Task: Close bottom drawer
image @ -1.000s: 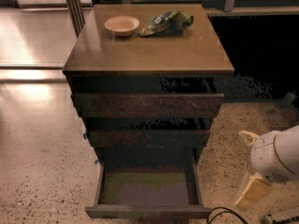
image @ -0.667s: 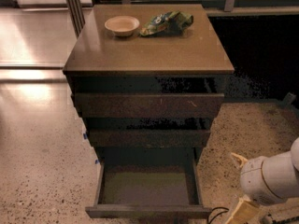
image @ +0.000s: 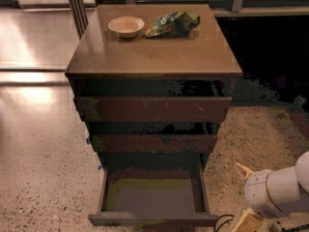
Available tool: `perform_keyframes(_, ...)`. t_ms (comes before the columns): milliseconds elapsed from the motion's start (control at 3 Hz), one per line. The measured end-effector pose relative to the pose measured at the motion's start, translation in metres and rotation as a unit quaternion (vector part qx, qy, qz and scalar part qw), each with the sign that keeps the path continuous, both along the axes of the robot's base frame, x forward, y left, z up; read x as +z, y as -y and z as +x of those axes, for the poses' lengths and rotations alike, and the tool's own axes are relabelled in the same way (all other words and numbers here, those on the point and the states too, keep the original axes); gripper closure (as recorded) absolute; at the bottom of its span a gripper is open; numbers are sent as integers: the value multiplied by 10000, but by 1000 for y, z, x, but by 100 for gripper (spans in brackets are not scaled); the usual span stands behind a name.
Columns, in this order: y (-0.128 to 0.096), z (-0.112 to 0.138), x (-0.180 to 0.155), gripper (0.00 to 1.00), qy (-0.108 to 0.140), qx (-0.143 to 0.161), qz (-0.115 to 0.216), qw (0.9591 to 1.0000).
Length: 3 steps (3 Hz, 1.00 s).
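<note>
The bottom drawer [image: 152, 197] of the brown wooden cabinet [image: 154, 57] is pulled well out. Its grey-green floor is bare and its dark front edge [image: 152, 220] lies at the bottom of the view. My gripper [image: 250, 196] hangs at the end of the white arm [image: 282, 190], low at the lower right. It is just right of the drawer's right front corner and apart from it. It holds nothing that I can see.
The middle drawer front [image: 154, 143] and the top drawer front [image: 154, 109] stick out slightly. A pale bowl [image: 126, 26] and a green snack bag [image: 172, 23] lie on the cabinet top. A dark cable [image: 223, 221] lies on the speckled floor by the drawer's corner.
The arm and gripper have moved down and to the left, closer to the bottom drawer's right front corner. The drawer has not moved.
</note>
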State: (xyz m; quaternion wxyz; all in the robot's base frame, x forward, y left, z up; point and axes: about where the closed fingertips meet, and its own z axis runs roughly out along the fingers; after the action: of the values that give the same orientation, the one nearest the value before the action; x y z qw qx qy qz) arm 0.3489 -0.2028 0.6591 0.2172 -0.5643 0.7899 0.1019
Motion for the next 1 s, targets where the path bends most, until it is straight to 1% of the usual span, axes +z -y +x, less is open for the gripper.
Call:
perform_keyframes(333,-15,-6,-49,0,56,108,244,9996)
perform_keyframes(667,-43,-12,-132,1,40,257,479,9985)
perform_keyframes(1000,-60,-15,-185,22,-27,303,578,9979)
